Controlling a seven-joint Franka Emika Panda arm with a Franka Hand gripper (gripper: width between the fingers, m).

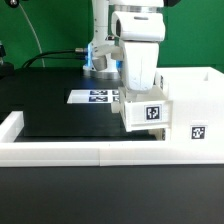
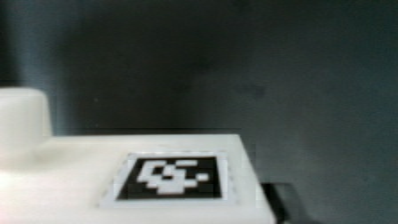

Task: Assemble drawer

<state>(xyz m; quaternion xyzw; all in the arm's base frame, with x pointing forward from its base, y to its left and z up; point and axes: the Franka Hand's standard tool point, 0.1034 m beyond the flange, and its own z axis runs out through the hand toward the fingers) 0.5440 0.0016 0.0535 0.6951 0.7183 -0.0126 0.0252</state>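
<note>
A small white drawer tray [image 1: 146, 112] with a black-and-white marker on its front stands against the left side of the large white box casing [image 1: 196, 98], which carries its own marker. My gripper [image 1: 140, 92] reaches down onto the tray from above and looks shut on it. Its fingertips are hidden behind the tray in the exterior view. In the wrist view the tray's marked face [image 2: 175, 176] fills the lower part of the picture, and one dark finger [image 2: 281, 196] lies against its side. A second tray is not in view.
The marker board [image 1: 98, 97] lies flat on the black table behind the tray. A low white border rail [image 1: 60, 151] runs along the front and up the exterior view's left. The arm's base and cables stand at the back.
</note>
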